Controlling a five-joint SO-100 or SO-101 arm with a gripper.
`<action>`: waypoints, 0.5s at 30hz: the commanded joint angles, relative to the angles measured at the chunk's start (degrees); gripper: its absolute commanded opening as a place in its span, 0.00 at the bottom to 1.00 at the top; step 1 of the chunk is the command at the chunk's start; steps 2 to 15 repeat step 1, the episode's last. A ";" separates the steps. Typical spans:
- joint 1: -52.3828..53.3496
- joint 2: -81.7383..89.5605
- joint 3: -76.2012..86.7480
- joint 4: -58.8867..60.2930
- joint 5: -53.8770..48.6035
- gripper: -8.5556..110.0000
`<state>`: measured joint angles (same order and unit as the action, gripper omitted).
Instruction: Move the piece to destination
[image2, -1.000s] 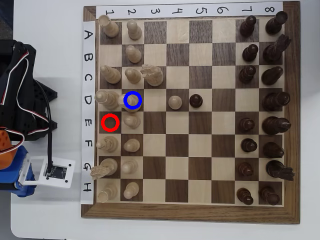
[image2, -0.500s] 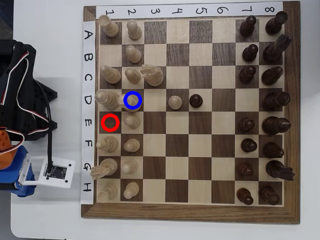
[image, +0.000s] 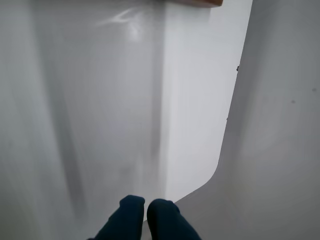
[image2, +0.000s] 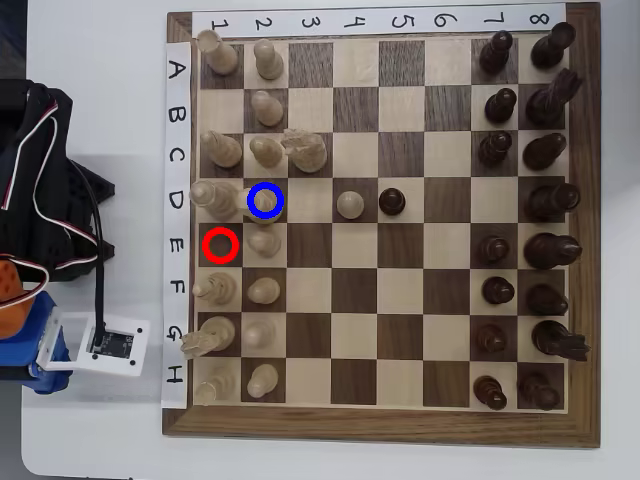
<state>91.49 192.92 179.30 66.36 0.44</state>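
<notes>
The light piece (image2: 262, 201) sits on D2 inside the blue ring (image2: 265, 201), touching its D1 neighbour (image2: 211, 196); the red ring (image2: 221, 245) marks bare E1. My gripper (image: 145, 209), jaws closed and empty, is off the chessboard (image2: 180, 425). I'd open wide and descend vertically to avoid neighbours.

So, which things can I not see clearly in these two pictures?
- Gripper, wrist view: only the two dark fingertips show, close together; the bottom edge cuts off the rest.
- Chessboard, wrist view: only a brown corner sliver shows at the top edge; no pieces visible.
- Arm, overhead view: cut off by the left edge; the gripper is not recognisable there.
- Piece under the blue ring, overhead view: the ring covers it, so its type is unclear.
</notes>
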 joint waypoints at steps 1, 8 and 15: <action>-0.18 3.60 -0.26 -3.08 -0.79 0.07; -0.18 3.60 -0.26 -3.08 -0.79 0.07; -0.18 3.60 -0.26 -3.08 -0.79 0.07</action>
